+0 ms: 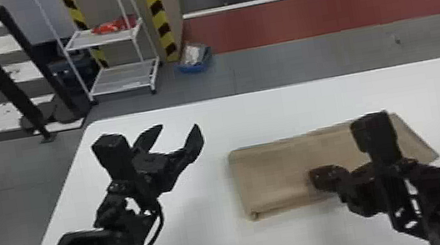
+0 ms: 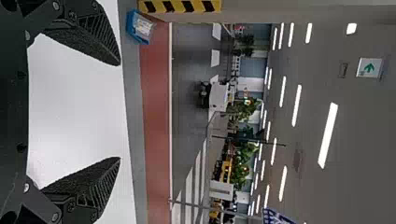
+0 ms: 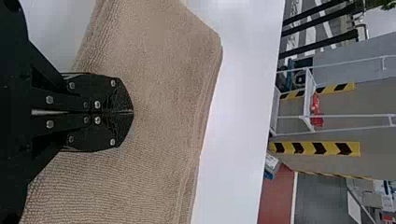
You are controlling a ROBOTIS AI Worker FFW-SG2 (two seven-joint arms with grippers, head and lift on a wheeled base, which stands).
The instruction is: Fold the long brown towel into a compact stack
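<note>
The brown towel [image 1: 277, 170] lies folded in a long flat strip on the table, right of centre in the head view, its right end slanting. My right gripper [image 1: 321, 179] is over the middle of the towel; in the right wrist view the same gripper [image 3: 132, 112] has its two fingers pressed together, above the towel [image 3: 163, 70], and I cannot tell whether it touches the cloth. To the left of the towel, apart from it, stands my left gripper [image 1: 180, 132] with spread fingers. In the left wrist view nothing is between the fingers of that gripper [image 2: 119, 112].
The white table [image 1: 208, 240] has its far edge beyond the towel and its left edge beside my left arm. On the floor behind stand a white shelf cart [image 1: 123, 78] and a blue bin [image 1: 195, 58].
</note>
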